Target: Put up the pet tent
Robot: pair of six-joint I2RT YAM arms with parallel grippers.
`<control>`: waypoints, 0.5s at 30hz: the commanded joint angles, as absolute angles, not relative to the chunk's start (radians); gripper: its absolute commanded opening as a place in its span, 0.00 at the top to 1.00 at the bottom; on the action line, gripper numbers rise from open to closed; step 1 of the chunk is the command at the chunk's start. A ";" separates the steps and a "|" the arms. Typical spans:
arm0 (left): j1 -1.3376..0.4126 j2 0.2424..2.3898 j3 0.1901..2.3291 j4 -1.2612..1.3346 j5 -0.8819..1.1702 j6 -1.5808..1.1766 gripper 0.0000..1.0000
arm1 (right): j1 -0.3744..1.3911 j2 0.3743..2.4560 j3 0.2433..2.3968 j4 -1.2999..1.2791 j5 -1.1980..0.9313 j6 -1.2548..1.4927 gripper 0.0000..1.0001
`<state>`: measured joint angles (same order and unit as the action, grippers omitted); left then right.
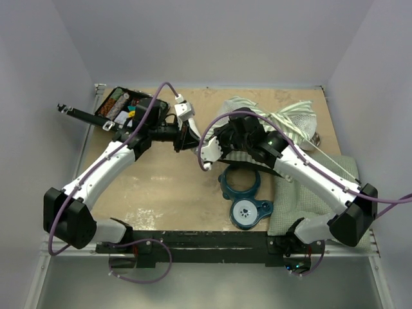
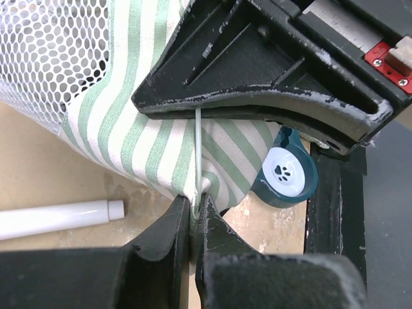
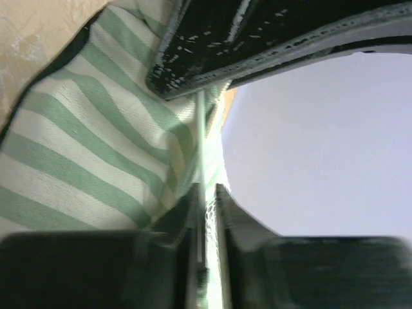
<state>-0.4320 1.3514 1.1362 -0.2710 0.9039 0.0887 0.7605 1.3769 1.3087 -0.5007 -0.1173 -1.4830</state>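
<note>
Left pincer (image 2: 194, 205) is pressed together on the tent's thin white rod (image 2: 197, 148), bottom centre of the left wrist view. The striped cloth edge comes right down to the tips. The rod runs straight up from there and goes behind the other arm's black pincer body at the top of the frame. White mesh (image 2: 51, 51) fills the upper left, and a loose white tube (image 2: 58, 219) lies on the table at lower left, apart from the cloth.

Right pincer (image 3: 204, 190) is only slightly spread. A thin rod and a bit of mesh pass thru the narrow gap, but I can't tell if the pads touch them. Striped cloth fills the left of that view.

From the top cam, the tent (image 1: 283, 119) lies crumpled at the upper right of the table (image 1: 167, 187), partly under the right arm. Both pincers meet tip to tip at centre frame, at the heap's left edge. The teal bowl stand (image 1: 244, 196) sits just below them, and the checked cushion (image 1: 309, 193) is flat at lower right, beside the stand. Can't tell whether the tent overlaps the cushion.
</note>
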 commanded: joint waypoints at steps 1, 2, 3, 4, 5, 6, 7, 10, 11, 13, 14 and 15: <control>-0.436 1.312 1.134 -0.285 0.962 0.132 1.00 | 0.726 1.379 1.345 -0.477 -0.098 -1.489 0.97; -0.436 1.313 1.137 -0.284 0.959 0.130 1.00 | 0.727 1.379 1.347 -0.474 -0.110 -1.482 1.00; -0.436 1.319 1.141 -0.284 0.954 0.124 1.00 | 0.730 1.378 1.351 -0.469 -0.129 -1.479 1.00; -0.439 1.328 1.149 -0.282 0.953 0.123 1.00 | 0.735 1.379 1.351 -0.462 -0.139 -1.473 1.00; -0.443 1.338 1.157 -0.285 0.951 0.121 1.00 | 0.741 1.378 1.345 -0.454 -0.146 -1.474 1.00; -0.451 1.348 1.169 -0.291 0.947 0.121 0.99 | 0.745 1.373 1.344 -0.443 -0.152 -1.473 1.00; -0.456 1.361 1.180 -0.299 0.945 0.118 0.95 | 0.750 1.373 1.344 -0.442 -0.158 -1.473 1.00; -0.469 1.397 1.215 -0.304 0.945 0.109 0.91 | 0.762 1.376 1.339 -0.451 -0.163 -1.480 1.00; -0.472 1.408 1.223 -0.301 0.946 0.101 0.86 | 0.765 1.376 1.336 -0.453 -0.164 -1.486 1.00; -0.485 1.431 1.244 -0.302 0.942 0.101 0.84 | 0.770 1.376 1.327 -0.451 -0.163 -1.500 1.00; -0.486 1.442 1.253 -0.302 0.939 0.101 0.84 | 0.773 1.376 1.322 -0.449 -0.161 -1.503 1.00; -0.494 1.448 1.264 -0.302 0.936 0.100 0.82 | 0.778 1.376 1.321 -0.451 -0.163 -1.506 1.00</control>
<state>-0.4488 1.4105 1.1957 -0.3241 0.8948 0.0944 0.7559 1.3830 1.3087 -0.5194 -0.1337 -1.4784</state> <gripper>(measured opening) 0.156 0.022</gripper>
